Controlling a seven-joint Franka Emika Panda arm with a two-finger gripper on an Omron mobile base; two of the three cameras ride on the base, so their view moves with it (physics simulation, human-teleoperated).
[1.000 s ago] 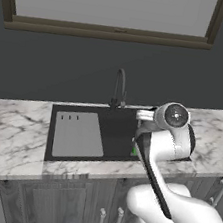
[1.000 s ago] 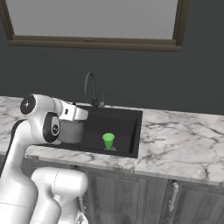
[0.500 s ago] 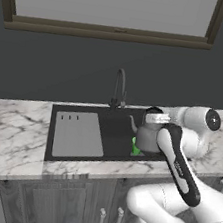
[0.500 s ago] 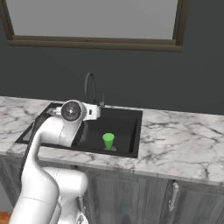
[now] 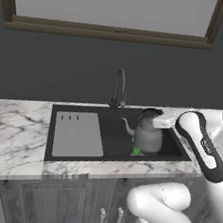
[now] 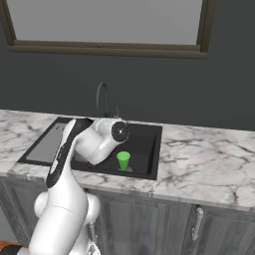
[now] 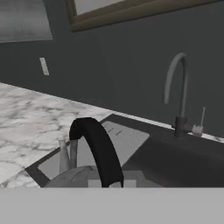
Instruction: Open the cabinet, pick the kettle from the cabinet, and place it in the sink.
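Gripper (image 5: 158,121) clenched on kettle (image 5: 146,133) handle, over sink (image 5: 77,151) right side; lower straight, miss green cup (image 6: 123,161).

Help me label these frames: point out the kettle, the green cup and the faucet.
kettle (image 5: 147,136), left base view, on its rounded grey body.
green cup (image 6: 123,161), right base view, on its side wall, inside the sink basin.
faucet (image 7: 178,83), hand view, on its curved neck.

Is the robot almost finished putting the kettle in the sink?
Nearly. The kettle is already out of the cabinet and hangs over the sink, beside a green cup. The gripper is shut on its handle. Left: lower it into the basin and let go.
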